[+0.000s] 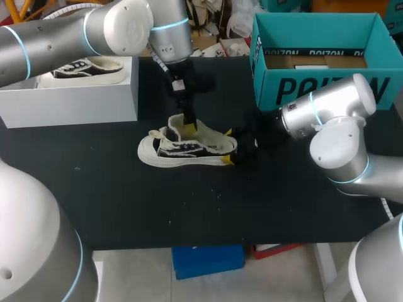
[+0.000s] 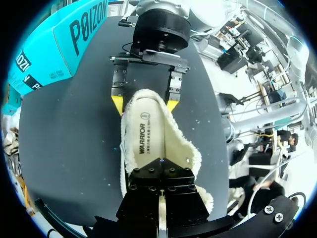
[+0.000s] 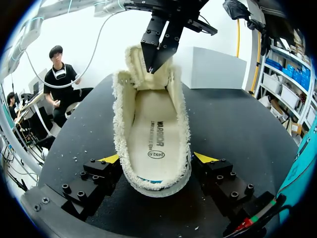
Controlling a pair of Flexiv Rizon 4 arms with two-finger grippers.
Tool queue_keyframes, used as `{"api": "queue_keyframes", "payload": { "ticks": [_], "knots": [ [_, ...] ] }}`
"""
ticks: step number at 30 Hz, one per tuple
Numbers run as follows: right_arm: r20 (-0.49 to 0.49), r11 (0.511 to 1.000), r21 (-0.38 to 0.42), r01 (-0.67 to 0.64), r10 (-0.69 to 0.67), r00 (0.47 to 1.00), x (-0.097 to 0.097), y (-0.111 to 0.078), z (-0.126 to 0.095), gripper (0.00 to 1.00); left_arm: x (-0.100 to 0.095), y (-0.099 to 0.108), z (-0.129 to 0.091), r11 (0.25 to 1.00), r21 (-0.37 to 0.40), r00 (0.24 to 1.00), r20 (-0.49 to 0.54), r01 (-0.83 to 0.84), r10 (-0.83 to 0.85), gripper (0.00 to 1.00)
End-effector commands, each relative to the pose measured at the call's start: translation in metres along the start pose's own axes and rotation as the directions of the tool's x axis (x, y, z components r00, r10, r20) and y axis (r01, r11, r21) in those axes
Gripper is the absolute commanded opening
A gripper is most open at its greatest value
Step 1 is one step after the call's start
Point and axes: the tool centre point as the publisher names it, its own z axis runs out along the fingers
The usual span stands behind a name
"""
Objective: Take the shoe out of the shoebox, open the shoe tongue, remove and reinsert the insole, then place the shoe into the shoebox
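The head camera looks down from high behind the worktop (image 1: 126, 201). Both wrist cameras sit close at opposite ends of the shoe (image 1: 187, 149), facing each other; all three share it.

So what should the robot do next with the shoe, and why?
Probably reach into the shoe for the insole. The left gripper pinches the tongue, the right gripper clamps the shoe at its heel, and the insole lies flat inside, not yet taken out, so that comes next.
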Motion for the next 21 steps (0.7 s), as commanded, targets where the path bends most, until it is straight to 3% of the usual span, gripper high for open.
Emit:
{"api": "queue_keyframes", "payload": {
  "ticks": [1,21],
  "knots": [
    [0.001,1.0,0.004,-0.001,0.001,1.0,0.0,0.001,0.0,0.0,-0.004,-0.007,0.01,1.0,-0.019,1.0,-0.012,0.004,-0.004,0.0],
    [0.001,1.0,0.004,-0.001,0.001,1.0,0.0,0.001,0.0,0.0,-0.007,0.0,0.059,0.994,-0.057,0.995,-0.048,0.088,-0.091,0.0]
  ]
}}
